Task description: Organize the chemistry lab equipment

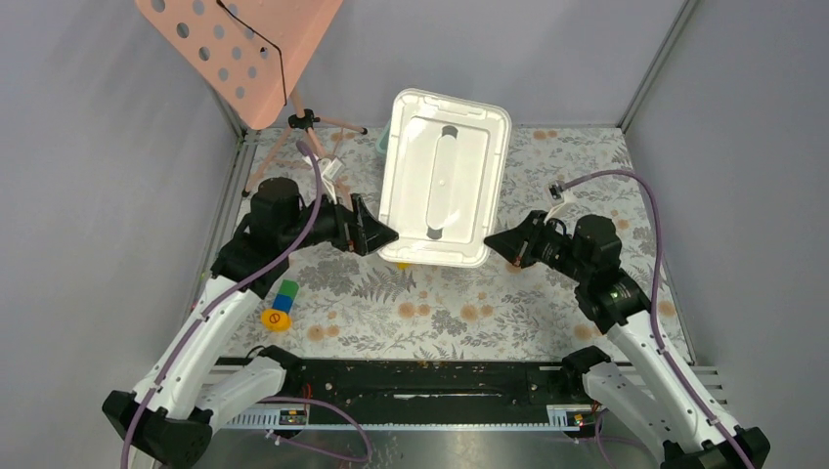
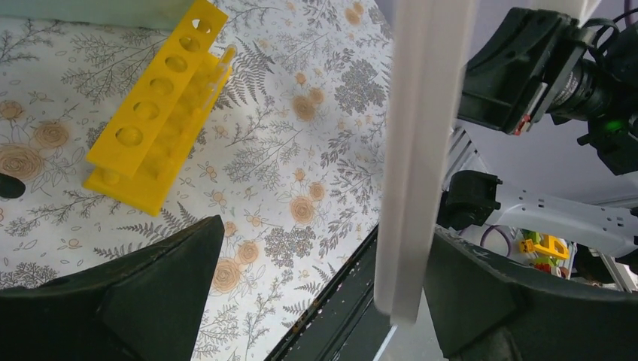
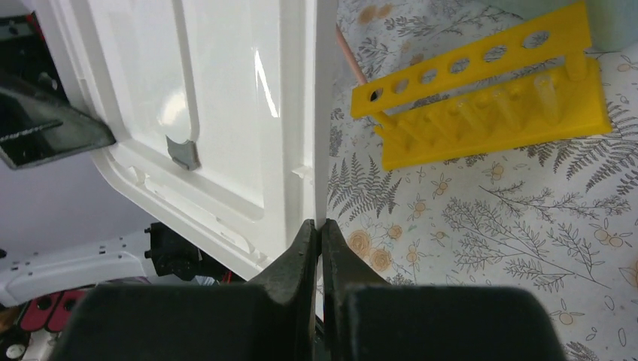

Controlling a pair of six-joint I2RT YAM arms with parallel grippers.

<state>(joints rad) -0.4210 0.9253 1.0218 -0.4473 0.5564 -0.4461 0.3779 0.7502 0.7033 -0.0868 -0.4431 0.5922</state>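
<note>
We list: one white plastic lid [image 1: 445, 176], held off the worktop [image 1: 547, 313]. On its rim we note the right fingers [image 3: 297, 263] pinched together. The left fingers [image 2: 150, 301] stand apart, the opposite rim between them. One yellow test-tube rack [image 3: 489, 105] stands on the worktop beyond both fingertips, under the lid.

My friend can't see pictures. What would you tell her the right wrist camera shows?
The right gripper pinches the edge of a big white plastic lid that fills the left side of the view. Behind it, a yellow test-tube rack sits on the flowery table.
</note>
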